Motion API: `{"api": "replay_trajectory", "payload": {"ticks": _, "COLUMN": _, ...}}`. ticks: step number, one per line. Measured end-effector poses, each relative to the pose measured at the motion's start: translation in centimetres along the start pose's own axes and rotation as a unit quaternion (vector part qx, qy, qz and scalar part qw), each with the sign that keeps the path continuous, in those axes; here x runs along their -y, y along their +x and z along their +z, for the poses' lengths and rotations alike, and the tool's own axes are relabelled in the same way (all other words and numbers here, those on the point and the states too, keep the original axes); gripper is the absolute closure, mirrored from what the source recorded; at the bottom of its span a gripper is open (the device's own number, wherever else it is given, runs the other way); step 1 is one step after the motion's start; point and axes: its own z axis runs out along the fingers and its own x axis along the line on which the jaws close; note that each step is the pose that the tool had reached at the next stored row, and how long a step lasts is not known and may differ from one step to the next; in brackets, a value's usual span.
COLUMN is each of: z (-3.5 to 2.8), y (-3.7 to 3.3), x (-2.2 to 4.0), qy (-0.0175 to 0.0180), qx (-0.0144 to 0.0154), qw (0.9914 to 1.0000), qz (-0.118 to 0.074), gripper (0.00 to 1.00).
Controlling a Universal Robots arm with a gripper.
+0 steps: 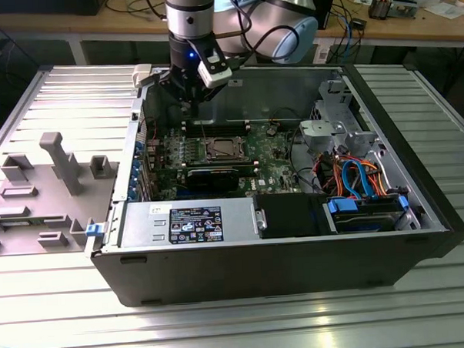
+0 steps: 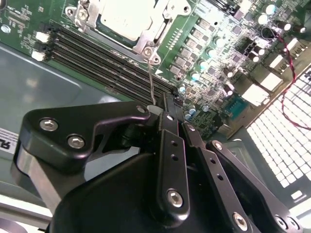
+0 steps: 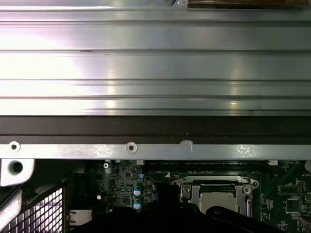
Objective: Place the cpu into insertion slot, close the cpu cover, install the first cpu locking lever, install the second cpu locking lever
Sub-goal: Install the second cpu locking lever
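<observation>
We are noting the gripper hanging with fingers closed and empty above the cpu; we are judging the cpu light, rigid, fragile, best held at its edges.

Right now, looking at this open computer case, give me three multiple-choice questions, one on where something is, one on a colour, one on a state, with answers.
1. Where is the gripper?
A. Above the far edge of the green board, beyond the insertion slot
B. Over the blue-cabled drive bay
C. Outside the case, above the grey fixture tray

2. What colour is the circuit board around the insertion slot?
A. Red
B. Green
C. White

3. What is the state of the cpu?
A. Lying on the ribbed table
B. Held in the gripper
C. Seated in the slot under the cpu cover

Answers: 1 A, the exterior view shows the gripper hanging just beyond the slot; 2 B, both wrist views show a green board; 3 C, the second wrist view shows the silver chip framed by the metal cover.
</observation>
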Motion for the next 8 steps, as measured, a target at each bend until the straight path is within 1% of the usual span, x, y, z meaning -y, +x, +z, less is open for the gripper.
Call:
{"api": "replay_trajectory", "payload": {"ticks": 7, "z": 0.0, "y": -0.9, "x": 0.0, "qy": 0.0, "qx": -0.0004, "qw": 1.0, "qz": 0.0, "gripper": 0.89}}
{"api": "replay_trajectory", "payload": {"ticks": 8, "z": 0.0, "y": -1.14, "x": 0.0, "qy": 0.0, "qx": -0.0006, "qw": 1.0, "qz": 0.0, "gripper": 0.89}}
